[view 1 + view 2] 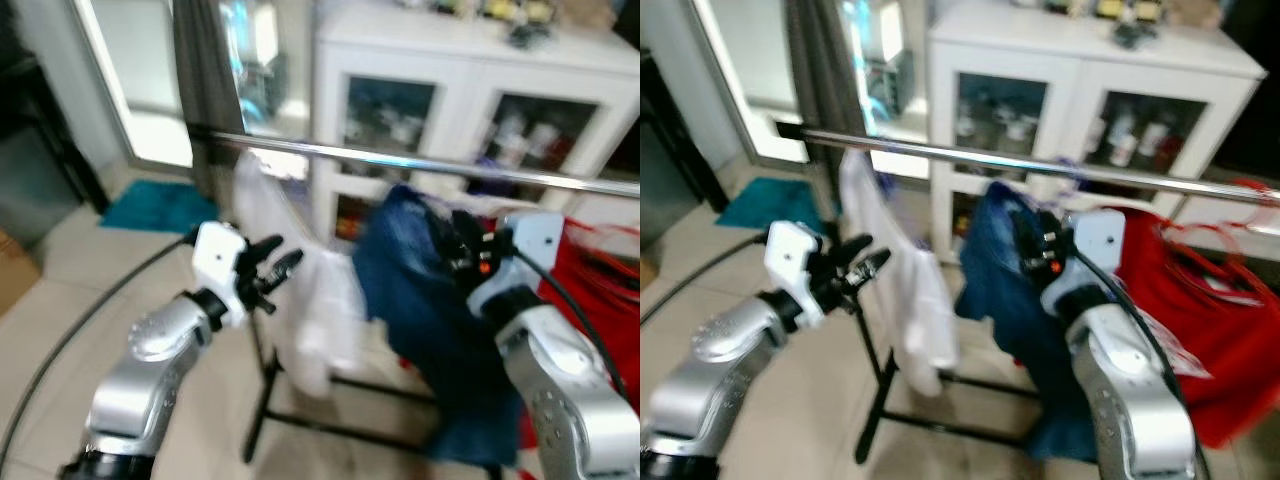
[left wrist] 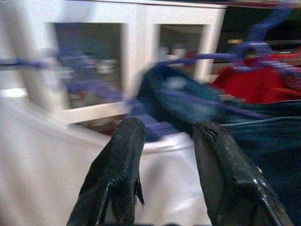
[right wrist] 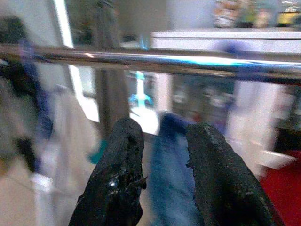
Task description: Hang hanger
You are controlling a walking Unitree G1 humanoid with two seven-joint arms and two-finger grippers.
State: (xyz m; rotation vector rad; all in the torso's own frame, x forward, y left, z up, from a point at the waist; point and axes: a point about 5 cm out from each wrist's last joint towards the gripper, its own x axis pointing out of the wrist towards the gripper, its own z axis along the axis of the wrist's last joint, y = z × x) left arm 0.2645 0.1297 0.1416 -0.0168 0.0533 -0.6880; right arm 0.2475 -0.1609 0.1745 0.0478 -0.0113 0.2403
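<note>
Just beside right claw (image 1: 1028, 238), blue garment (image 1: 1005, 270)

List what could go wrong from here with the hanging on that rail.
1. The right gripper sits open against the blue garment just under the metal rail; its fingers could snag the cloth and drag it off as the arm moves.
2. The left gripper is open beside the white garment and may catch it too.
3. The views are blurred, so aiming at the rail may be unreliable.

Blue denim garment (image 1: 1005, 270) on hanger, hanging from metal rail (image 1: 1040, 165).
</note>
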